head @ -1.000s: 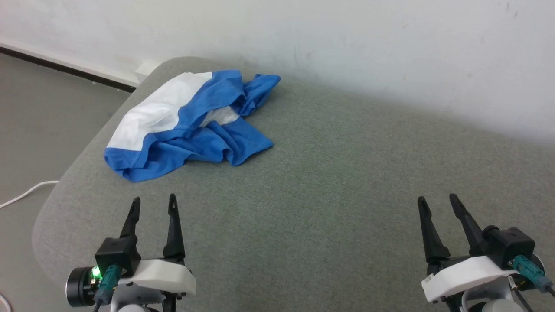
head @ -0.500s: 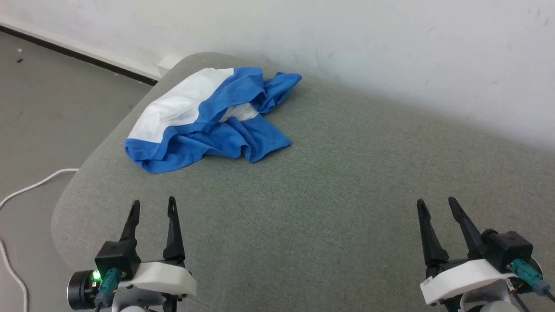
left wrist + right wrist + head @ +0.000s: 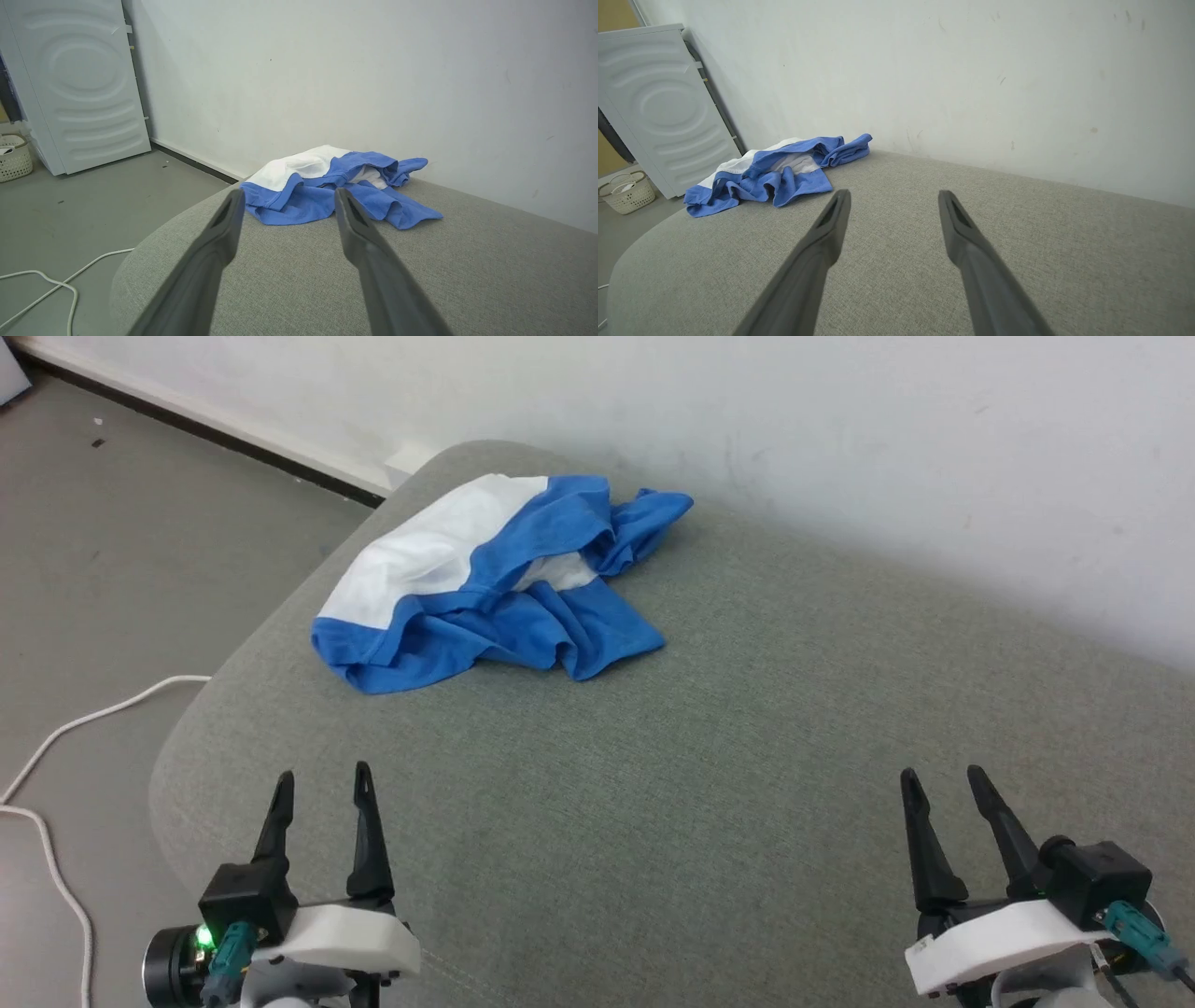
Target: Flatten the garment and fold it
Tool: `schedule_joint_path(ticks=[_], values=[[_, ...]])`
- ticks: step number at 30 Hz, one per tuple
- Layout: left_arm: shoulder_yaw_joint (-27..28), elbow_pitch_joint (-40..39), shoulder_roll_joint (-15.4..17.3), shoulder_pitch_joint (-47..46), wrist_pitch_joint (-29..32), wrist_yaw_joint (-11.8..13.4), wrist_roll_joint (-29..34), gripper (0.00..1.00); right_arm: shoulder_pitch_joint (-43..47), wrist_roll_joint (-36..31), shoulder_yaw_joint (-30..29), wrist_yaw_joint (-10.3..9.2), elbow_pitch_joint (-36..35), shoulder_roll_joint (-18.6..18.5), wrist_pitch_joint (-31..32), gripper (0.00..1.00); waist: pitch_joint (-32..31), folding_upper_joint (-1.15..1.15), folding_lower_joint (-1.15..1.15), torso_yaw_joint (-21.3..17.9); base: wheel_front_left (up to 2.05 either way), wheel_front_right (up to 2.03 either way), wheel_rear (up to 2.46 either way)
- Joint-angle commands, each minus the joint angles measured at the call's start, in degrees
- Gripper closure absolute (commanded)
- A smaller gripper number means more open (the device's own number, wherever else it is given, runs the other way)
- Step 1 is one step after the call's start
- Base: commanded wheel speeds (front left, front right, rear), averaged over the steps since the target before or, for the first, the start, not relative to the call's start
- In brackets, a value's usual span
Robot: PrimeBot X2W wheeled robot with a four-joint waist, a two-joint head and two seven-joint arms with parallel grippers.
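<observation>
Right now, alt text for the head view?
A crumpled blue-and-white shirt lies near the far left corner of a grey upholstered surface against a white wall. The left gripper and right gripper hover open and empty at the near edge.

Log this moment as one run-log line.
stage: pre-grasp | garment: crumpled heap, far-left part of grey padded surface, untouched | left gripper: fingers open, empty | right gripper: fingers open, empty

One garment (image 3: pixel 495 588); two claws: left claw (image 3: pixel 323 773), right claw (image 3: pixel 941 772); one cable (image 3: pixel 177 682); one basket (image 3: pixel 14 158).
</observation>
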Motion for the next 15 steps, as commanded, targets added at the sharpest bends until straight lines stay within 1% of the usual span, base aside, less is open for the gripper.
schedule_joint_path(ticks=[1, 11, 13, 15], values=[[0.1, 0.3, -0.3, -0.1, -0.4, 0.3, -0.5, 0.0, -0.4, 0.5, -0.1, -0.12, 0.3, 0.2, -0.6, 0.0, -0.1, 0.0, 0.0, 0.3, 0.0, 0.0, 0.0], [0.4, -0.1, -0.3, -0.2, -0.4, 0.4, -1.1, 0.0, -0.1, 0.4, -0.4, -0.12, 0.1, 0.2, -0.6, 0.0, -0.3, 0.0, 0.0, 0.3, 0.0, 0.0, 0.0], [0.4, -0.5, -0.3, -1.0, -0.4, 0.0, -1.9, 0.0, -0.1, 0.4, -0.7, -0.12, 0.0, 0.2, -0.6, 0.0, -0.1, 0.0, 0.0, 0.6, 0.0, 0.0, 0.0], [0.4, -0.7, -0.3, -2.8, -0.4, -1.1, -3.0, 0.0, -0.1, 0.3, -1.1, -0.12, -0.2, 0.2, -0.6, 0.0, 0.2, 0.0, 0.0, 0.9, 0.0, 0.0, 0.0]])
